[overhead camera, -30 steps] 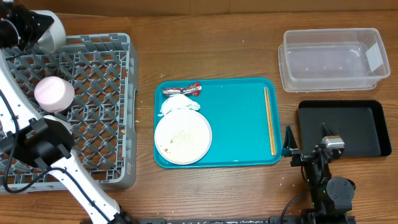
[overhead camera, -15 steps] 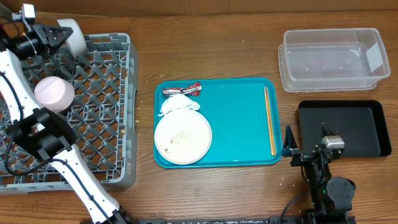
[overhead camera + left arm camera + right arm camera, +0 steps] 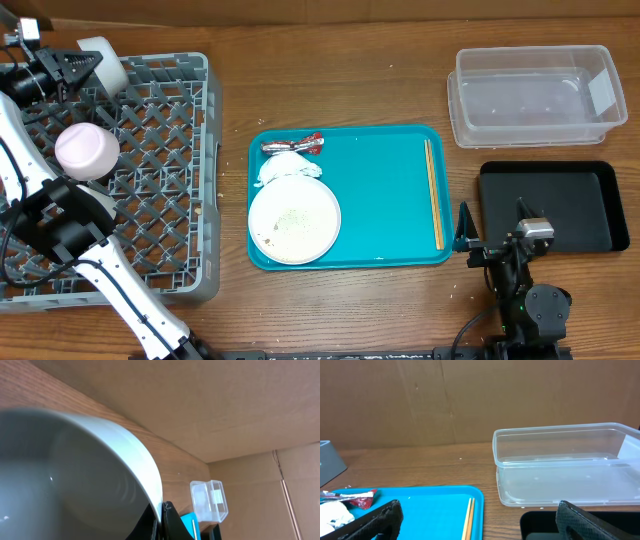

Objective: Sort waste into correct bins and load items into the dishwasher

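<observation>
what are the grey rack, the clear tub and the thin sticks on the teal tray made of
Large grey lattice dish rack: moulded plastic by its look, matte, uniform grid ribs. Clear rectangular tub: transparent plastic, glossy; the wooden table shows through. Pair of thin tan sticks: probably wood or bamboo, pale and matte; grain too small to tell.

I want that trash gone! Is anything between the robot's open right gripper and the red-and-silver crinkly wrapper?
Thin wooden chopsticks lie flat on the teal plastic tray, between the right gripper and the red-and-silver crinkled wrapper. They lie low; reaching over looks possible.
</observation>
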You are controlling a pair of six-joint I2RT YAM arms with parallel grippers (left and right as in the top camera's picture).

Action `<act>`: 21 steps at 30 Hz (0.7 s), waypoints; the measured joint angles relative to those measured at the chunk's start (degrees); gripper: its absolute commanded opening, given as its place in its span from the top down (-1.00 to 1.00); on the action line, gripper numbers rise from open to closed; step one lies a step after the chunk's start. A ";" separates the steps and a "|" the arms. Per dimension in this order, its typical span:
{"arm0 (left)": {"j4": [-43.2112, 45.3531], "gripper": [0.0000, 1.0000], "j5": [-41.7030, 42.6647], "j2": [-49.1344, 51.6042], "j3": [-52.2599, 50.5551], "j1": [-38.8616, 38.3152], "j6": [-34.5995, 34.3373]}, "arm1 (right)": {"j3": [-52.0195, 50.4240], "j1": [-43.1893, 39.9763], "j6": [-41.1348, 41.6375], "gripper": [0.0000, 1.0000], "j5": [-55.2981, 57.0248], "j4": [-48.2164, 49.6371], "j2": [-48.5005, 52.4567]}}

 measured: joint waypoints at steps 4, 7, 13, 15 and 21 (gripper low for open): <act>-2.03 0.62 -0.44 0.00 0.00 0.74 0.09 | 0.00 0.00 0.02 -0.99 0.00 0.02 0.00; -3.76 0.54 -2.12 0.00 0.00 2.60 -0.02 | 0.00 0.00 0.02 -0.99 0.00 0.02 0.00; -8.28 0.46 -5.79 0.00 0.00 8.00 0.00 | 0.00 0.00 0.02 -0.99 0.00 0.02 0.00; -9.27 0.42 -6.64 0.00 0.00 9.77 -0.02 | 0.00 0.00 0.02 -0.99 0.00 0.02 0.00; -10.86 0.55 -7.78 -0.02 0.00 13.03 -0.02 | 0.00 0.00 0.02 -0.99 0.02 -0.02 0.00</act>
